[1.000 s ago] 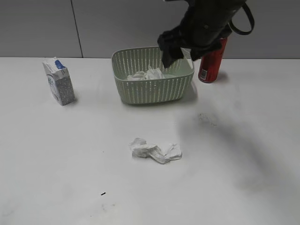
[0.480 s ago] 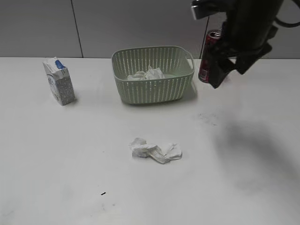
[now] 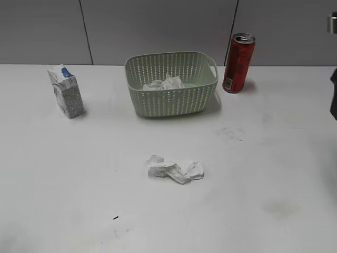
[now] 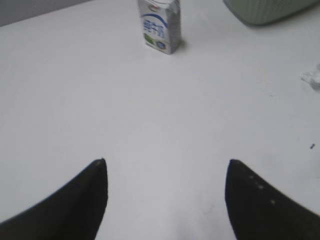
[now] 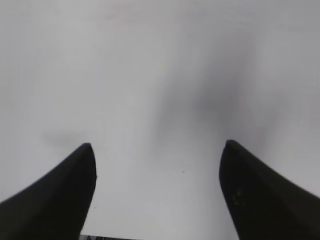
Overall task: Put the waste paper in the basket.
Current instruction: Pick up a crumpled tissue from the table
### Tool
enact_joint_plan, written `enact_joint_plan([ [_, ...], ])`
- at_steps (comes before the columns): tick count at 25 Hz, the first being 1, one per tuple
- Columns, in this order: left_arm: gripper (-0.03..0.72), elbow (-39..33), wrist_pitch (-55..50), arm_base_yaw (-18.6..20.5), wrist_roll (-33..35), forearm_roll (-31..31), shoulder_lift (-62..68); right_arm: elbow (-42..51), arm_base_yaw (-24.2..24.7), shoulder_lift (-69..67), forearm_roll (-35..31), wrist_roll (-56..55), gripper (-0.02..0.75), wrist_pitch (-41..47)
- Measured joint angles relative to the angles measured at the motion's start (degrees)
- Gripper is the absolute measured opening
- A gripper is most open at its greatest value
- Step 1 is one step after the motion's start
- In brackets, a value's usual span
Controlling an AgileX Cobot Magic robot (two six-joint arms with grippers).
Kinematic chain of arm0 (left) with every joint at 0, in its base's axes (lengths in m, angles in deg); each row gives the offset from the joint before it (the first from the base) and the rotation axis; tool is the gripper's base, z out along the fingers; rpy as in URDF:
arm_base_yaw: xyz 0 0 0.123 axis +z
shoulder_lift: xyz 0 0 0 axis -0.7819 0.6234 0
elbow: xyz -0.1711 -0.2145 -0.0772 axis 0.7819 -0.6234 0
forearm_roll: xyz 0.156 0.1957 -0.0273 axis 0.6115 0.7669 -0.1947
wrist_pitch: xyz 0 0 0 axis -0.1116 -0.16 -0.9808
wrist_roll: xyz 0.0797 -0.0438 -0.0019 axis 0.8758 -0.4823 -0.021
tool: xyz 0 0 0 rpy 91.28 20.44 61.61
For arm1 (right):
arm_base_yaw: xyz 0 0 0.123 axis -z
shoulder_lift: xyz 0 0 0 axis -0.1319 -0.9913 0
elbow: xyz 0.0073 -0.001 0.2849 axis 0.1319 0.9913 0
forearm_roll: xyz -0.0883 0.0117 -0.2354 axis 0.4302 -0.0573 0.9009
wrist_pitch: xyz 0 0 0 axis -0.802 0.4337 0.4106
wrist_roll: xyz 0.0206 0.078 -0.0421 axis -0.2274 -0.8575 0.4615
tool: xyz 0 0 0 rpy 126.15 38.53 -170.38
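A pale green slotted basket [image 3: 171,100] stands at the back middle of the white table, with crumpled white waste paper [image 3: 166,83] inside it. Another wad of waste paper [image 3: 175,169] lies on the table in front of the basket; its edge shows at the right of the left wrist view [image 4: 313,77]. My right gripper [image 5: 157,150] is open and empty over bare table; only a dark sliver of that arm [image 3: 334,100] shows at the right edge of the exterior view. My left gripper [image 4: 166,162] is open and empty over bare table, out of the exterior view.
A white-and-blue carton [image 3: 66,91] stands at the back left and also shows in the left wrist view [image 4: 159,25]. A tall red drink can [image 3: 238,63] stands just right of the basket. The basket's corner shows in the left wrist view [image 4: 265,10].
My right arm has pulled back from above the basket to the right, almost leaving the exterior view. The paper in the basket and on the table has not moved.
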State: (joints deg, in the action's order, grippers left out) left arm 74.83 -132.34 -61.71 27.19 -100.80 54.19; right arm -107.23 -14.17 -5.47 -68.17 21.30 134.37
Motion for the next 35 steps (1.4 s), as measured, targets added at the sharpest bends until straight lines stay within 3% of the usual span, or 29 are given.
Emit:
enact_joint_plan([
  [3,0.538,3.4,1.8,-1.6,4.3,-3.7,10.4,7.8,0.3,5.9,-1.5,-0.4,0.574,-2.9],
  [6,0.538,8.4,2.0,-5.3,6.7,-3.1,19.4,15.5,0.3,12.7,-4.7,-0.4,0.573,-6.3],
  [14,0.538,24.5,2.1,-18.6,7.5,0.6,43.7,31.0,0.3,31.3,-5.1,-0.4,0.573,-12.2],
  [24,0.538,38.7,2.2,-30.6,7.5,1.3,68.3,44.6,0.3,56.4,-5.1,-0.5,0.573,-12.2],
  [35,0.538,48.5,3.3,-36.0,7.6,3.2,85.3,45.8,0.3,81.5,-5.0,-0.5,0.573,-11.9],
])
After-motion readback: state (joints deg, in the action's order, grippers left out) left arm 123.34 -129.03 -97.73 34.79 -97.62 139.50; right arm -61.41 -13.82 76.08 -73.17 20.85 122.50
